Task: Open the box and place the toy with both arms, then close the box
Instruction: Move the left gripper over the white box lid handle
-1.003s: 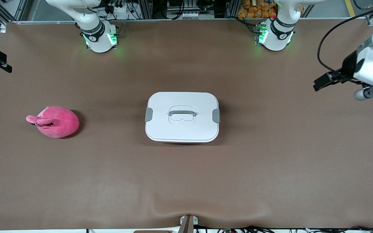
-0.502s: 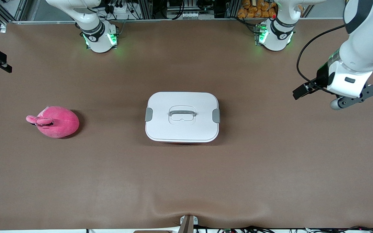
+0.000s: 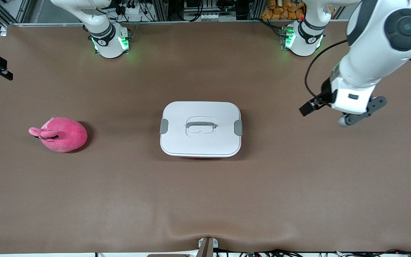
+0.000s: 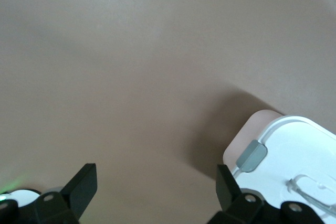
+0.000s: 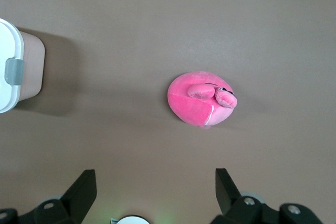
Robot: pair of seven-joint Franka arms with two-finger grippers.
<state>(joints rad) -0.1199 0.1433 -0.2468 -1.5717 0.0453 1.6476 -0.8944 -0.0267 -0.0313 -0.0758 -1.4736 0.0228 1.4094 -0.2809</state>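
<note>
**Box still clipped shut, toy untouched, left arm out over the worktop**

Front view: The box [image 3: 201, 129] sits at the middle of the brown worktop [image 3: 205, 200], its white lid [image 3: 212, 110] seated, the grey handle [image 3: 201, 124] lying in its recess and a grey clip [image 3: 238, 127] at each short end. The toy [image 3: 60, 134] lies well apart from the box, toward the right arm's end of the worktop. The left arm's wrist hangs over bare worktop between the box and the left arm's end; its tool is sticking out from the wrist here. The right arm's base shows, and its tool is at the edge of this view. Metal framing, cables and a heap of orange items line the edge by the bases.

Left wrist view: The left tool [image 4: 156, 187] stands released and empty, fingers [image 4: 84, 184] spread wide over bare worktop, with the box's corner and one clip just ahead of it.

Right wrist view: The right tool [image 5: 156, 190] is likewise released, holding nothing, high over the worktop with the toy in the middle of its sight and a box corner at the picture's edge. This arm appears to be waiting.

Judgement: the opening step has barely begun. The next move likely calls for bringing the left tool to the clip at its end of the box and freeing it, the other clip too, before the lid can lift.
</note>
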